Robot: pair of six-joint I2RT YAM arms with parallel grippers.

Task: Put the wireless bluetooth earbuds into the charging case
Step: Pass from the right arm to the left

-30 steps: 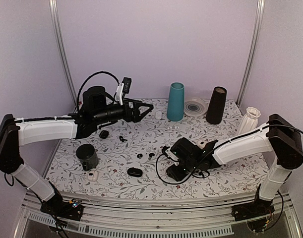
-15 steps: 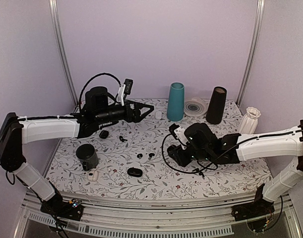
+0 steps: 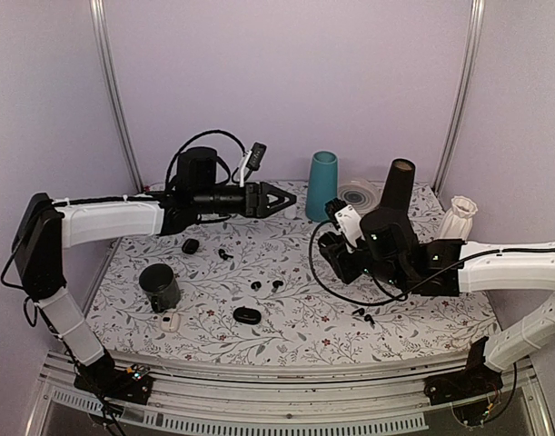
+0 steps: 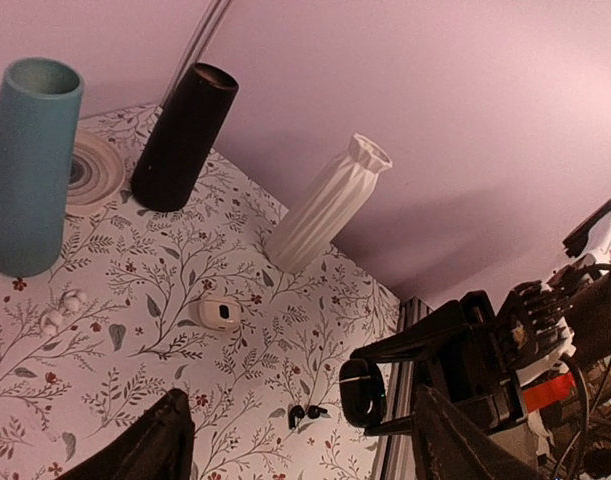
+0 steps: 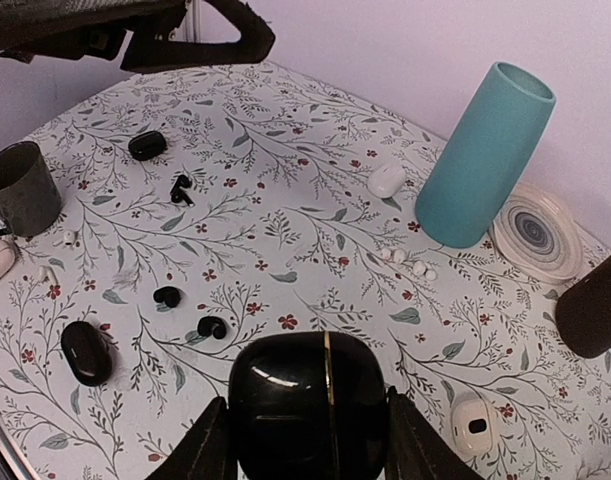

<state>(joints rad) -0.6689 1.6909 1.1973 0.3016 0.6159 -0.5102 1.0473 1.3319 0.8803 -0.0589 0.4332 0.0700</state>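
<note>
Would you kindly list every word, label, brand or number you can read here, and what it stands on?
None can be read.
The black charging case held by the right gripper shows only a seam, no lettering.
The red tag in the left wrist view is too blurred to read.

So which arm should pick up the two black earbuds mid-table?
Left. The left claw is open and empty; the right claw is shut on the black case, so the left looks freer to grasp the earbuds.

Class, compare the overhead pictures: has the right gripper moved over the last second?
Yes. The right gripper, shut on the black charging case, has risen well up off the table and now sits closer to the teal vase.
</note>
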